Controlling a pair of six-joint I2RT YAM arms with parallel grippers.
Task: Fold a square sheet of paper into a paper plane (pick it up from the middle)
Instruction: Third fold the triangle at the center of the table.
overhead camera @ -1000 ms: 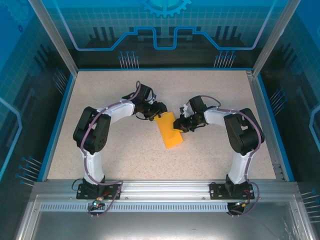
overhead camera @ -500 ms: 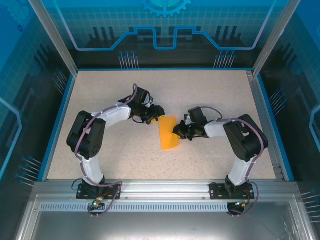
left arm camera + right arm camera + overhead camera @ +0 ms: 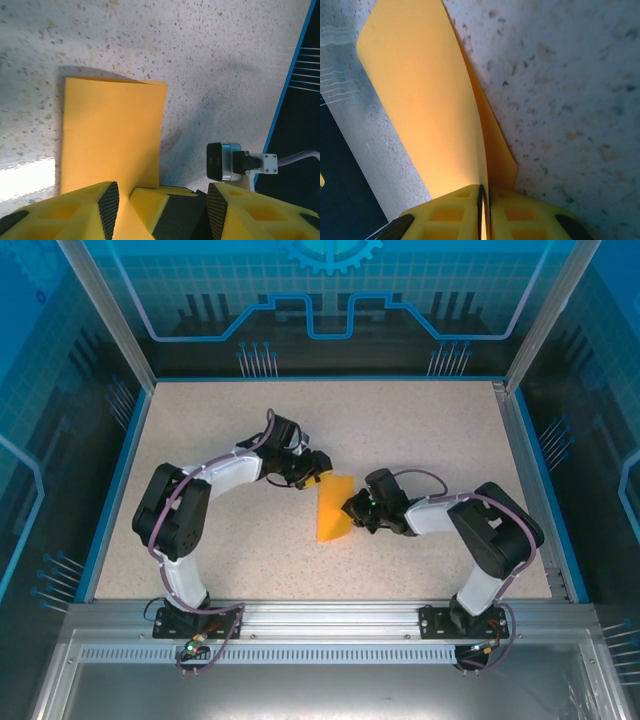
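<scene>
On the worktop (image 3: 430,430), your right claw (image 3: 484,190) pinches the square sheet of paper (image 3: 333,510), seemingly folded once; left claw (image 3: 161,192) gapes open; most folds remain.

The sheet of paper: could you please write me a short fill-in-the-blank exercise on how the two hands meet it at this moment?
1. The right hand has its fingers ___ on an edge of the folded sheet of paper.
2. The fingers of the left hand stand ___, with a clear gap from one to the other.
3. In the top view the sheet of paper lies ___ the two hands on the speckled table.

Missing words: shut; apart; between.
</scene>
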